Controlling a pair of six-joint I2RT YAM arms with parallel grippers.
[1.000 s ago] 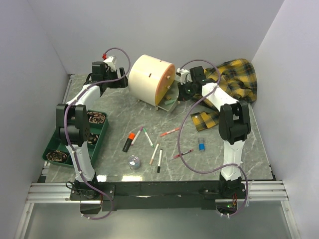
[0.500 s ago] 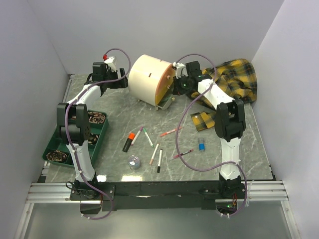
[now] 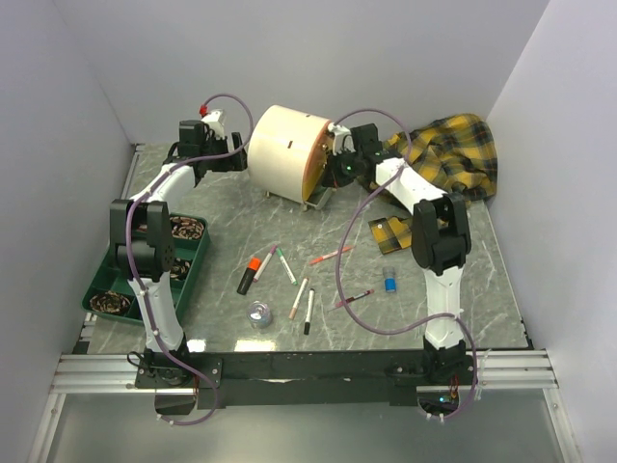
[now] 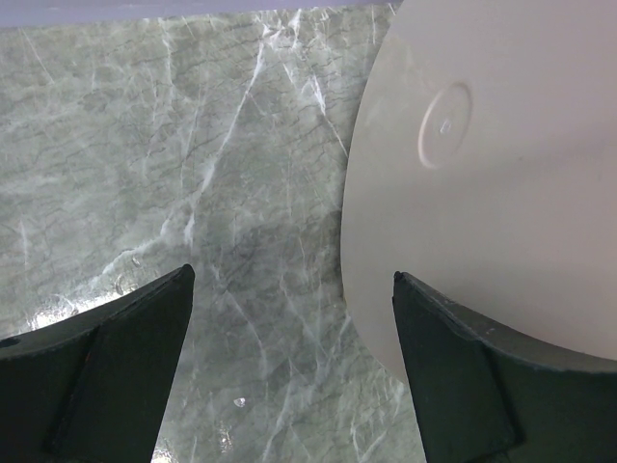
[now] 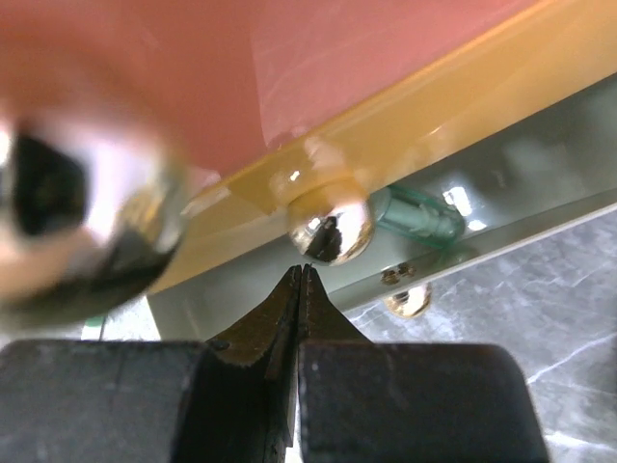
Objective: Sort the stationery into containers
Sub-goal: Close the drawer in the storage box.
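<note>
The cream round-topped cabinet lies at the back of the table, its drawers facing right. My right gripper is shut with nothing in it. Its tips sit just under the shiny round knob of the yellow drawer, below the orange drawer. A pale low drawer stands slightly out with a green pen in it. My left gripper is open beside the cabinet's back. Several pens, an orange-capped marker, a tape roll and a blue block lie mid-table.
A green tray with dark coils sits at the left near my left arm. The yellow plaid cloth is heaped at the back right, with a plaid piece under my right arm. Grey walls enclose three sides.
My right gripper has moved left and up to the cabinet's front, and the low drawer has slid further in. The left arm has stayed still.
</note>
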